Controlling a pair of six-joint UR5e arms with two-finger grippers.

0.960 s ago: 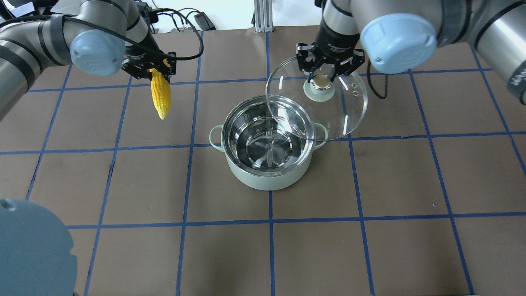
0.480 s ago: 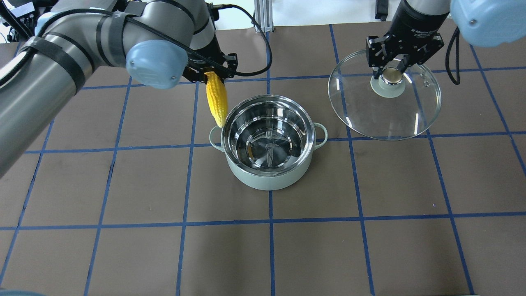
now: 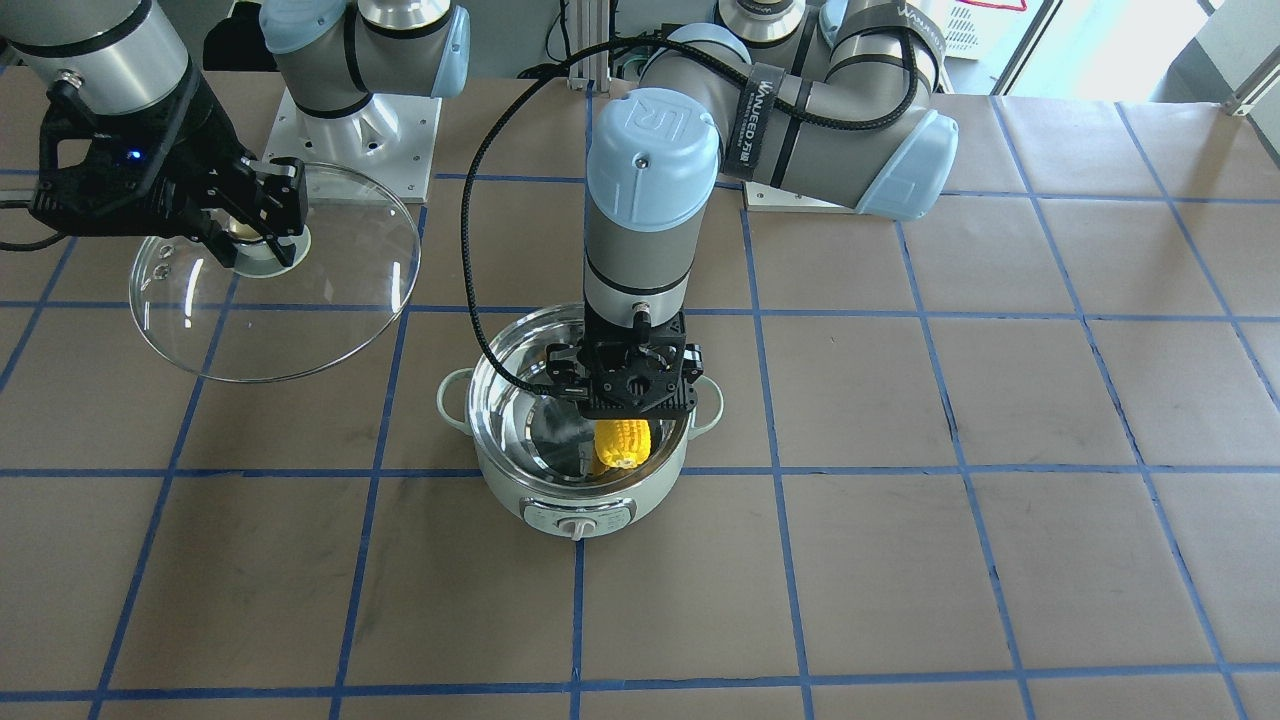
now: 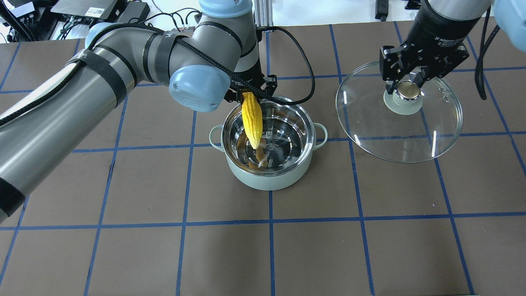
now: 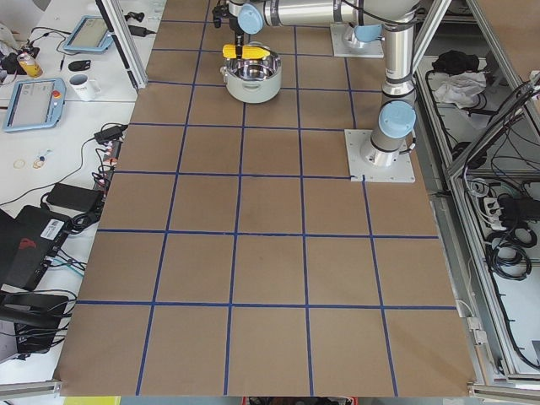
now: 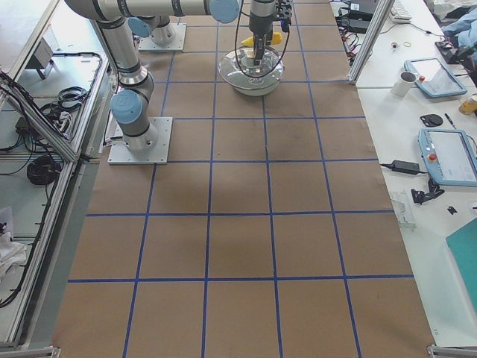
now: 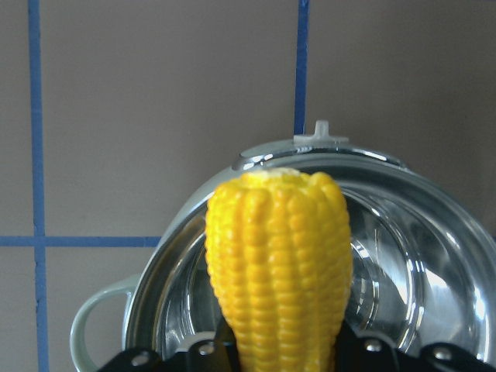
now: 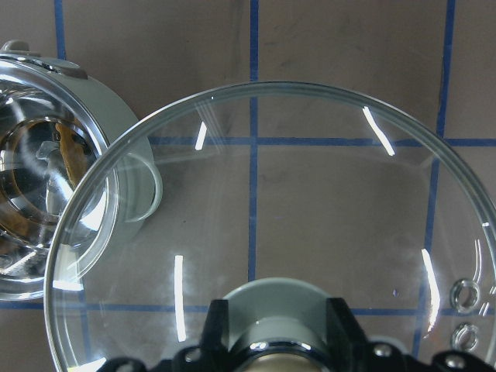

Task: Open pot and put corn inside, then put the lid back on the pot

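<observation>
The mint-green pot (image 4: pixel 269 176) stands open at the table's middle; it also shows in the front view (image 3: pixel 575 500). My left gripper (image 4: pixel 248 95) is shut on the blunt end of the yellow corn (image 4: pixel 252 120), which hangs tip-down over the pot's steel interior, above its back-left part. The corn fills the left wrist view (image 7: pixel 279 263) and shows in the front view (image 3: pixel 622 442). My right gripper (image 4: pixel 407 88) is shut on the knob of the glass lid (image 4: pixel 398 123), held in the air to the pot's right. The lid fills the right wrist view (image 8: pixel 310 232).
Brown table with a blue tape grid. The left arm (image 4: pixel 123 70) reaches across from the left to the pot. A black cable (image 4: pixel 306 70) loops behind the pot. The pot's control dial (image 3: pixel 573 527) faces the far side from the robot.
My left gripper has carried the corn rightward from beside the pot's left rim to over the pot's interior. My right gripper has moved the lid slightly right and nearer.
</observation>
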